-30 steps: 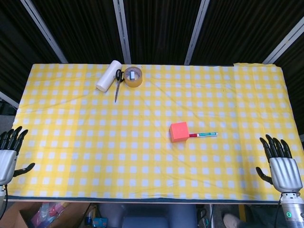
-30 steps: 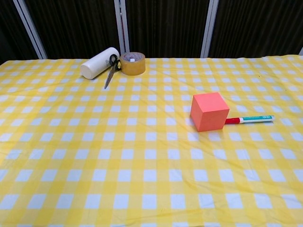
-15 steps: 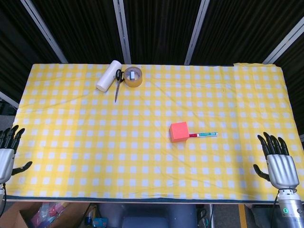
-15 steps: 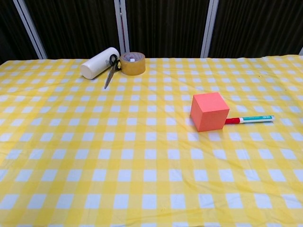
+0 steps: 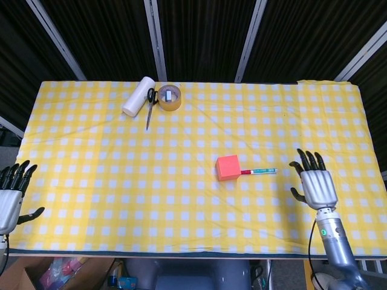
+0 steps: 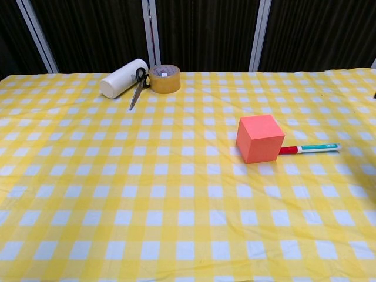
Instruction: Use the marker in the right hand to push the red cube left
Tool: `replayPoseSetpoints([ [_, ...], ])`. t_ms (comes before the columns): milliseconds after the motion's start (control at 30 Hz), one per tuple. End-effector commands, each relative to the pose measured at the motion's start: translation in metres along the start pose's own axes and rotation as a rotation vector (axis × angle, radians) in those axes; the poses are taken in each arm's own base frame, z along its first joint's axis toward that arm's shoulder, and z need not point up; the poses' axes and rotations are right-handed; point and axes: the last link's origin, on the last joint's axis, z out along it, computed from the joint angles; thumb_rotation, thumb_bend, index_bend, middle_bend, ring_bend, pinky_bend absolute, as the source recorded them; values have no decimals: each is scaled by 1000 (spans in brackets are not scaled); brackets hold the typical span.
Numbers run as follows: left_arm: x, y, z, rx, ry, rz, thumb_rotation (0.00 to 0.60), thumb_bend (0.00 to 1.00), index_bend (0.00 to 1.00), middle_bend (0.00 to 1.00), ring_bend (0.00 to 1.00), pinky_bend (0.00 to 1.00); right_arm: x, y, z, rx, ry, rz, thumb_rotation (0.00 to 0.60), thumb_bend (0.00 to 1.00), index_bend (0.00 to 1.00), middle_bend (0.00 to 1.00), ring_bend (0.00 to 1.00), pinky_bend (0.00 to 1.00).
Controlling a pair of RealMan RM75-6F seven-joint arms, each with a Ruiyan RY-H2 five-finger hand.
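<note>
A red cube (image 5: pixel 228 167) (image 6: pixel 260 138) sits on the yellow checked tablecloth, right of centre. A marker (image 5: pixel 259 171) (image 6: pixel 309 148) with a red cap lies flat just right of it, its red end touching the cube. In the head view my right hand (image 5: pixel 314 181) hovers over the cloth a short way right of the marker, fingers spread, holding nothing. Off the table's left front corner my left hand (image 5: pixel 10 197) is also open. Neither hand shows in the chest view.
At the back left lie a white roll (image 5: pixel 138 96) (image 6: pixel 123 77), scissors (image 5: pixel 149 105) (image 6: pixel 137 85) and a roll of brown tape (image 5: pixel 169 98) (image 6: pixel 164 79). The table's front edge (image 5: pixel 181 252) runs along the bottom of the head view.
My right hand has moved forward and left from the table's right front corner onto the cloth, closer to the marker. The cube, marker and left hand stay put.
</note>
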Motion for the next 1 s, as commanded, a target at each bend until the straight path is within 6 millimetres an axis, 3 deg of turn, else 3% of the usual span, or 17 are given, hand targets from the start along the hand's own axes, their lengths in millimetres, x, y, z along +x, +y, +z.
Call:
replayPoseSetpoints([
  [33,0,0,0,-4,-6,-6,600,0,0,0,0,0,-15,-21,23,10,-32,-11,600,333,322,81,0,0],
  [300,1,-1,0,-4,-23,-27,600,0,0,0,0,0,-42,-36,48,-11,-71,-31,600,333,345,88,0,0],
  [767,0,0,2,-2,-51,-46,600,0,0,0,0,0,-54,-36,85,-84,-105,36,600,333,351,91,0,0],
  [1000,0,0,3,2,-60,-59,600,0,0,0,0,0,-63,-41,92,-88,-135,40,600,333,359,91,0,0],
])
